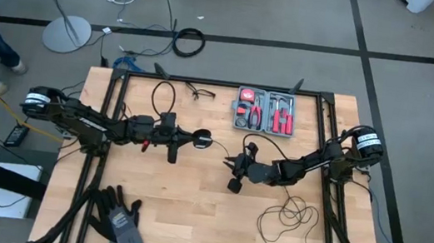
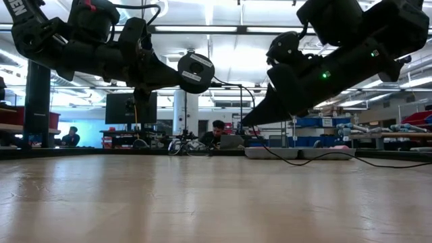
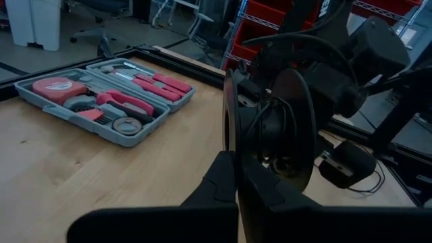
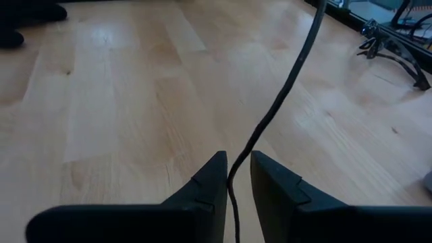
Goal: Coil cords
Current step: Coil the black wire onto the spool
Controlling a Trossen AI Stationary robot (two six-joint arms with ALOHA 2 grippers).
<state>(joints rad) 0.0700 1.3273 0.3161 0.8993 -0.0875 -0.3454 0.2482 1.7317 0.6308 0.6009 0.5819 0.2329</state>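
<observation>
Above the middle of the tabletop (image 1: 188,210), toward the left, my left gripper (image 1: 198,140) is clamped shut on the puck (image 2: 196,71), the round black end of the cord (image 1: 218,145). It holds the disc edge-on between the fingers and lifted clear of the wood. From the puck the thin cable runs on to the right, across a short gap to my right gripper (image 1: 238,168), which hovers above the centre of the table with its fingers (image 4: 202,182) narrowed around the line. The cable threads straight between them; I judge this a loose guiding hold, though I cannot tell whether the pads actually pinch it. Past that gripper the rest of the cord trails to the right and lies in slack, untidy loops (image 1: 288,219) on the wood near the front right corner.

To do this step well, I would keep the puck fixed as the anchor and let the right fingers slide along the cable instead of dragging it, feeding even turns of the same size. The slack should stay untwisted and should not snag on the frame rail (image 1: 333,196) along the right edge.
</observation>
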